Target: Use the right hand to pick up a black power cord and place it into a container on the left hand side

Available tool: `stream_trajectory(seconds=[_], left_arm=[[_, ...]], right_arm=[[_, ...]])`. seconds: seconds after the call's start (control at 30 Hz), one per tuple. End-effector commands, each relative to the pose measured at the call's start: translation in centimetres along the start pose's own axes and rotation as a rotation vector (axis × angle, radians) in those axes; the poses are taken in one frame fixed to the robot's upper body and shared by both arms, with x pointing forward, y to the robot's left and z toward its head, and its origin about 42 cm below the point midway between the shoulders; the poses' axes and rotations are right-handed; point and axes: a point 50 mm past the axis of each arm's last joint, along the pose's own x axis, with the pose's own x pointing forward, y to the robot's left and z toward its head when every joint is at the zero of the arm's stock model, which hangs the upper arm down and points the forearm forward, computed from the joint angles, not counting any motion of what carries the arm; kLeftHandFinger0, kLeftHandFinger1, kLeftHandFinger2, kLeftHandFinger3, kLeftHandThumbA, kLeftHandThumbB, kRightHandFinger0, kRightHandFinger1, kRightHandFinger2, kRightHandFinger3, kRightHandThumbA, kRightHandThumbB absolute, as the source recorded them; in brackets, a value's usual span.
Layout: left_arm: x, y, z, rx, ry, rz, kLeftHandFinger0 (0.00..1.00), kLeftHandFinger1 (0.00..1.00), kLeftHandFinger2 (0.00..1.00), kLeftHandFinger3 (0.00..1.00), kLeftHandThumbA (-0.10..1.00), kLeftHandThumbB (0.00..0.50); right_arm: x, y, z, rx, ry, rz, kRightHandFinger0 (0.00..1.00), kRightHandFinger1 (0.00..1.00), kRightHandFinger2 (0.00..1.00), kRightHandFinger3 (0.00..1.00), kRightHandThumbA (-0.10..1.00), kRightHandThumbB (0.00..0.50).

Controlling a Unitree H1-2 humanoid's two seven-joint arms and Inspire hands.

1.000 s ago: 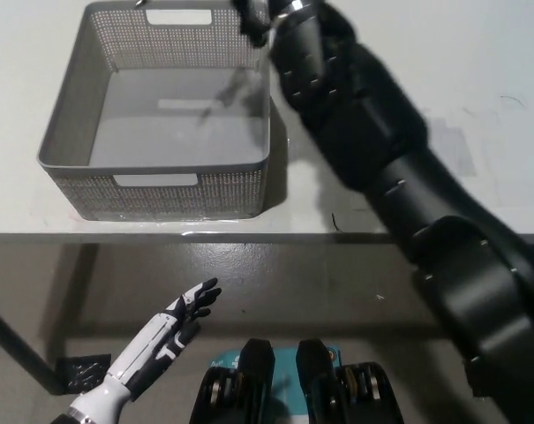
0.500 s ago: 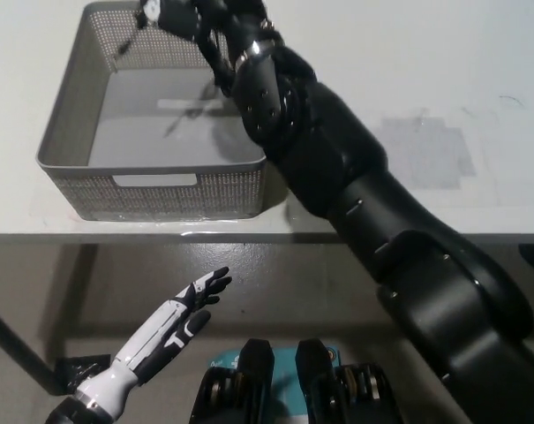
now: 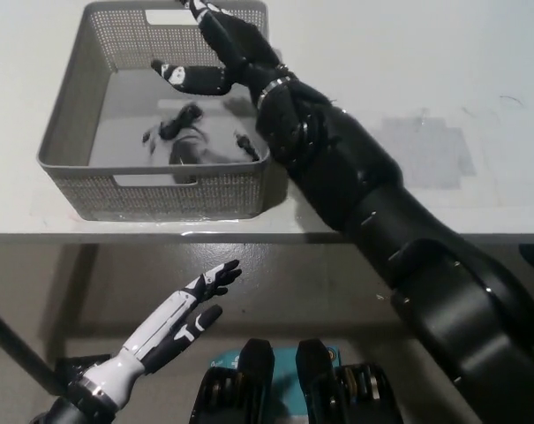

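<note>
White table [image 3: 408, 79] over a grey floor, grey perforated basket [image 3: 63, 159] in the upper left of the frame: your cord is already in.

The black power cord [image 3: 183, 137] lies bunched on the basket floor, blurred, so you cannot tell plug from loops. Your right hand [image 3: 215, 55] hangs over the basket's right half, fingers spread and holding nothing; its upper fingers are cut off by the top edge. The placing step looks done, so your next move is to lift the black arm clear without catching the basket's right wall. Your left hand [image 3: 183, 314] rests at lower left below the table edge, fingers held straight and empty.
</note>
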Motion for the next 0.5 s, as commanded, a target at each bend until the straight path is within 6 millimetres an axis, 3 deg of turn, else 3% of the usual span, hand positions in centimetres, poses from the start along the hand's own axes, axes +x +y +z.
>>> stream_trajectory(seconds=[0.0, 0.23, 0.47], left_arm=[[0.8, 1.0, 0.9, 0.046, -0.036, -0.036, 1.0, 1.0, 1.0, 1.0, 0.96, 0.45], [1.1, 1.2, 1.2, 0.062, -0.043, -0.049, 1.0, 1.0, 1.0, 1.0, 0.97, 0.448], [1.1, 1.3, 1.2, 0.062, -0.043, -0.05, 1.0, 1.0, 1.0, 1.0, 0.97, 0.448]], right_arm=[[0.6, -2.7, 1.6, 0.0, -0.029, 0.041, 1.0, 1.0, 1.0, 1.0, 1.0, 0.5], [0.3, -4.0, 1.3, -0.008, -0.035, 0.028, 1.0, 1.0, 1.0, 1.0, 1.0, 0.5], [0.3, -4.1, 1.3, -0.007, -0.033, 0.031, 1.0, 1.0, 1.0, 1.0, 1.0, 0.5]])
